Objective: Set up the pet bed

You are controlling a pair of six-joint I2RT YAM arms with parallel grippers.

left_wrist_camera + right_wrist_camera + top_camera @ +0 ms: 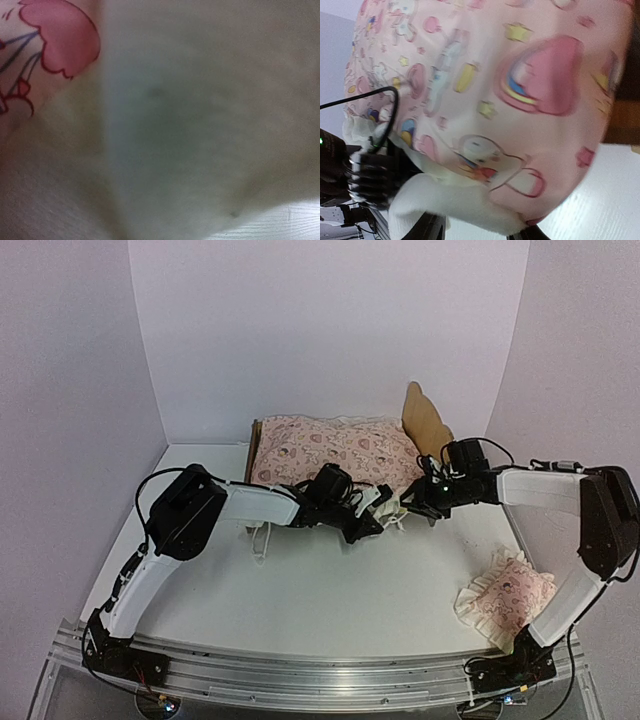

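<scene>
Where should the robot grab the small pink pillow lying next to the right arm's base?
Probably its cream ruffle on the left edge, from straight above. The pillow lies flat on the table with the right arm crowding its right side, so that thin frill is the easiest pinch.

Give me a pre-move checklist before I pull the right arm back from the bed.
1. The cover spread over the pet bed: ok, only its wooden ends show.
2. The left gripper shut on the cover's ruffle: ok.
3. The right gripper open: ok, but ruffle hangs inside it.
4. The pillow apart from the bed, on the table: ok.
5. The cover's far edge seated: cannot tell, hidden.
</scene>
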